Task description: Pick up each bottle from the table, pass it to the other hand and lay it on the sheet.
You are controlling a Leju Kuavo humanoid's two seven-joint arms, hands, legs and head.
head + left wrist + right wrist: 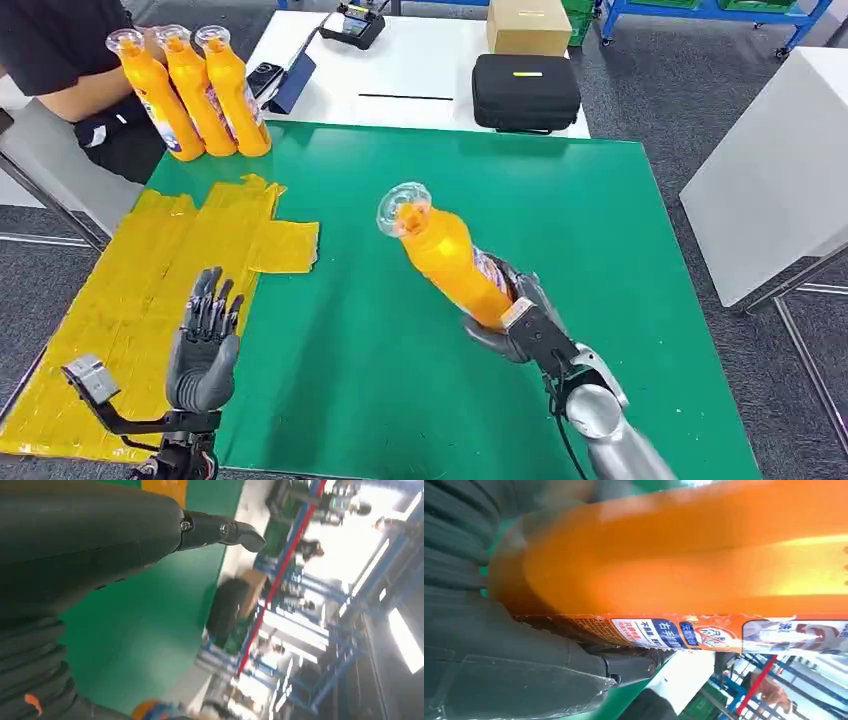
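one orange bottle [448,258] gripped by the right hand [520,322], above the green mat [600,230]

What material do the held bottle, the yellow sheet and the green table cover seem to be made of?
Held bottle: likely glossy orange plastic, showing bright highlights, a clear cap and a printed label.
Yellow sheet: probably thin plastic film or tape strips; it is wrinkled, shiny and has ragged edges.
Green table cover: looks like a matte mat, perhaps rubber or felt; hard to tell.

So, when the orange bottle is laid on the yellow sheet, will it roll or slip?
The orange bottle looks rounded and glossy, so probably it rolls and slips a little. The yellow sheet is wrinkled, which may slow it.
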